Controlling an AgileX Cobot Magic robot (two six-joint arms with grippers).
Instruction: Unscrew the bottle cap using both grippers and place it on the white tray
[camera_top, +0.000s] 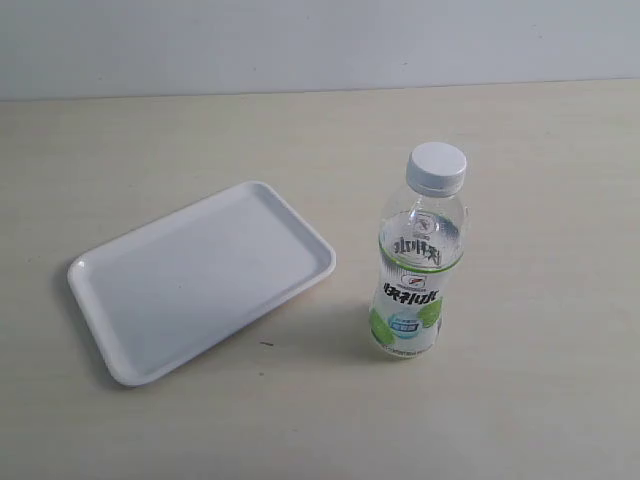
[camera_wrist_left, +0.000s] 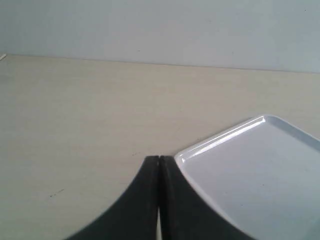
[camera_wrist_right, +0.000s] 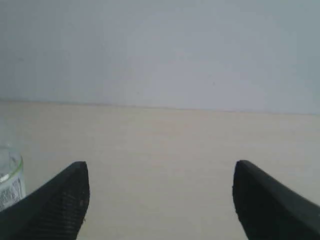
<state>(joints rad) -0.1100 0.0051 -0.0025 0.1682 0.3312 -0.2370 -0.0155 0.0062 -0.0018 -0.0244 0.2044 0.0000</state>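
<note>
The upright bottle (camera_top: 420, 275), its bottle cap (camera_top: 437, 166) screwed on, is seen just outside the spread jaws of the right gripper (camera_wrist_right: 160, 177), judged the nearer, while the pressed-together left gripper (camera_wrist_left: 159, 160) is held beside the white tray (camera_wrist_left: 260, 180).

The bottle (camera_top: 428, 222) is clear with a green and white label (camera_top: 408, 298). Its cap (camera_top: 437, 166) and the tray (camera_top: 190, 285) are white.

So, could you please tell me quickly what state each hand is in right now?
Left hand: closed, holding nothing.
Right hand: open, holding nothing.
</note>
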